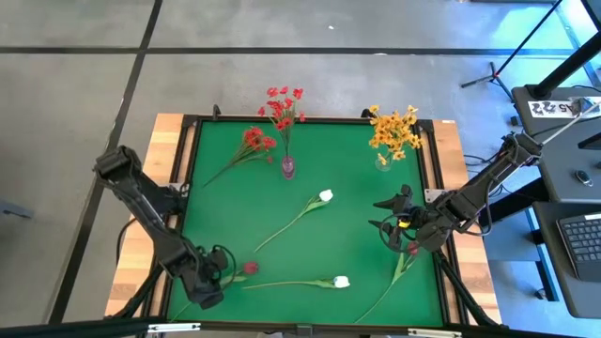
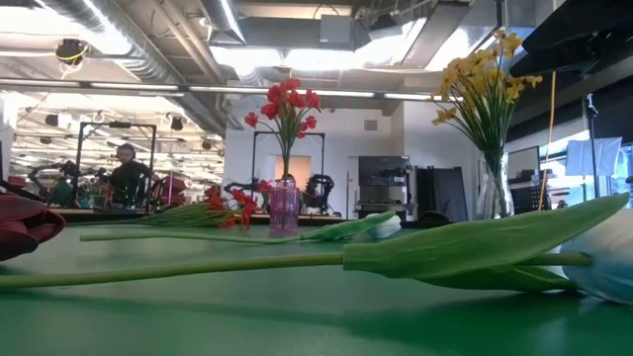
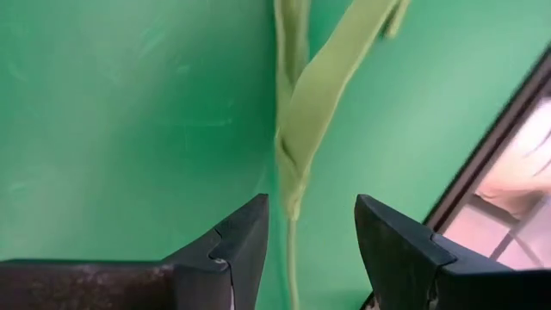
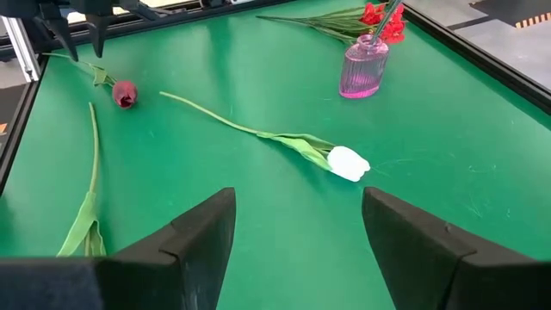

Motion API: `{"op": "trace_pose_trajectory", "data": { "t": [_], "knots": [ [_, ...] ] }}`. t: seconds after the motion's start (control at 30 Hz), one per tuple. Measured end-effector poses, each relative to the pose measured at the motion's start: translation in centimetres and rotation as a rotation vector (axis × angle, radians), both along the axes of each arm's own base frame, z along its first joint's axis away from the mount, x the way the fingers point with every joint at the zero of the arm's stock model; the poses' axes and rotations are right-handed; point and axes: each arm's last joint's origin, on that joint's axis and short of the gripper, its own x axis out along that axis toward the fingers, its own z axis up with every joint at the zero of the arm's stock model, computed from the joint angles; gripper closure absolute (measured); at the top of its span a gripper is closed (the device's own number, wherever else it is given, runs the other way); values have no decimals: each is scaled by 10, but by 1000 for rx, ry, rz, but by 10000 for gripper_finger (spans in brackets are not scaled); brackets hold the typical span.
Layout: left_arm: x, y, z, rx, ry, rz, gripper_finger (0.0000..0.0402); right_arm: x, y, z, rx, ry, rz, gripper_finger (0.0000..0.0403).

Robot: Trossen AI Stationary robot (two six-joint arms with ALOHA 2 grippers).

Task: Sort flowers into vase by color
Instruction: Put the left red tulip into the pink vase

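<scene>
You have red sprays point(image 1: 283, 105) and yellow sprays point(image 1: 393, 131) in vases; four buds lie loose; left gripper point(image 3: 312, 237) and right gripper point(image 4: 297, 226) open, empty.

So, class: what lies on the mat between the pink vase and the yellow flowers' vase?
Nothing: in the high view the green mat between the pink vase and the clear vase is bare.

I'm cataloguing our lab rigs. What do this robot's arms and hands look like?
Both arms are black, jointed links with cables running along them. The left hand and right hand each have two dark, wedge-shaped fingers. The right hand carries a small yellow marking in the high view.
</scene>
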Motion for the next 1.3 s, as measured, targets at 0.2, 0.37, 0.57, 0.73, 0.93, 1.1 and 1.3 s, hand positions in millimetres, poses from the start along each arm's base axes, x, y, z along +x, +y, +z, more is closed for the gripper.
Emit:
{"op": "trace_pose_trajectory", "data": {
  "t": [0.2,0.37,0.57,0.73,0.93,1.1,1.3],
  "knots": [
    [0,-3,-13,9,83,-11,234,0,0,0,0,1,0,150],
    [1,-4,-19,15,118,-14,234,0,0,0,0,0,0,150],
    [1,-1,-20,36,135,-8,239,0,0,0,1,0,1,150],
    [2,1,-20,43,140,-1,265,0,0,0,1,0,1,150],
    [4,3,-20,47,136,6,294,0,0,0,0,0,0,150],
    [4,3,-20,46,134,6,300,0,0,0,0,0,0,150],
    [4,3,-20,48,134,7,300,0,0,0,0,0,0,150]
  ]
}}
